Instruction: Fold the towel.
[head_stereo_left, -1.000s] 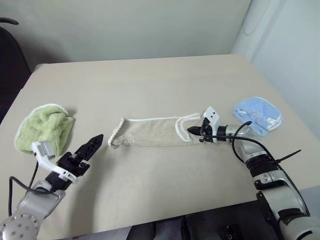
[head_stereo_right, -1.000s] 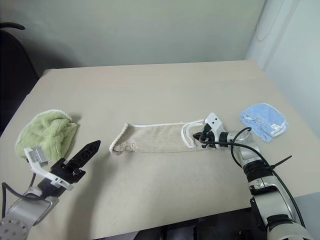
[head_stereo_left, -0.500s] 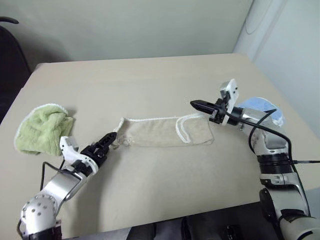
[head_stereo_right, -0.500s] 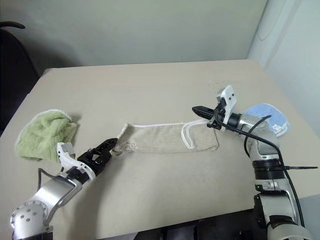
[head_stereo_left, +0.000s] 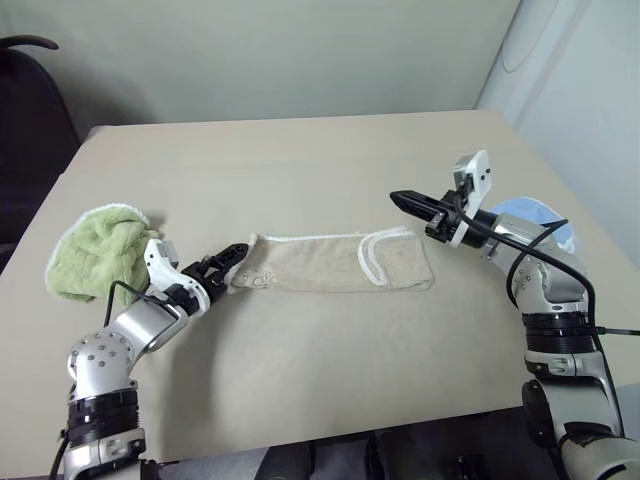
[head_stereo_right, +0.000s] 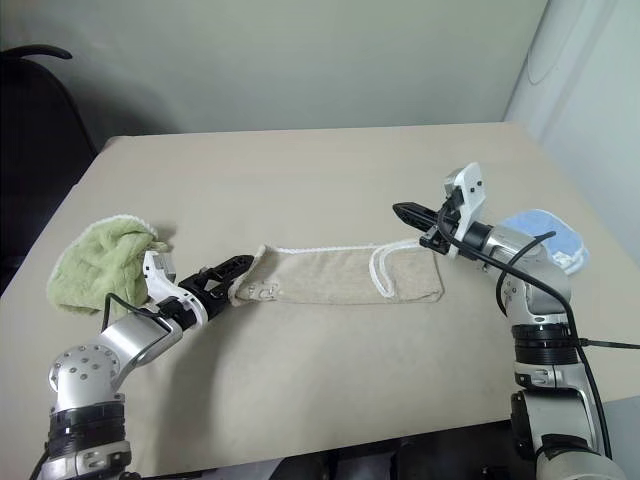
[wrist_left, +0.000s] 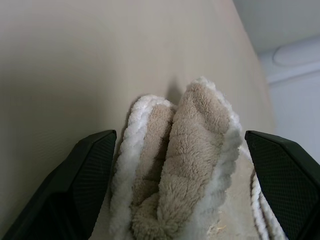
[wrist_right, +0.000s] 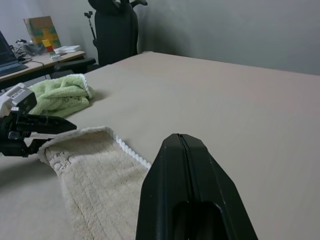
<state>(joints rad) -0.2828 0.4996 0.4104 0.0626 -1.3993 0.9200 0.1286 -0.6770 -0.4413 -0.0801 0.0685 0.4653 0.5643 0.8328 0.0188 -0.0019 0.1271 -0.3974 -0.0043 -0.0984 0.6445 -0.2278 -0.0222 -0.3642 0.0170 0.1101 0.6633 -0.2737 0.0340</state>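
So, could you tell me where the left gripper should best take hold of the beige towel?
Probably at the towel's bunched end nearest the left gripper, coming in low along the table: the corded edge lies between its open fingers.

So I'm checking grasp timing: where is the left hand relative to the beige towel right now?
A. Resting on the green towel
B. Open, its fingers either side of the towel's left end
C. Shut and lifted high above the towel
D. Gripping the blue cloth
B: the left hand is open, and its wrist view shows a finger on each side of the towel end.
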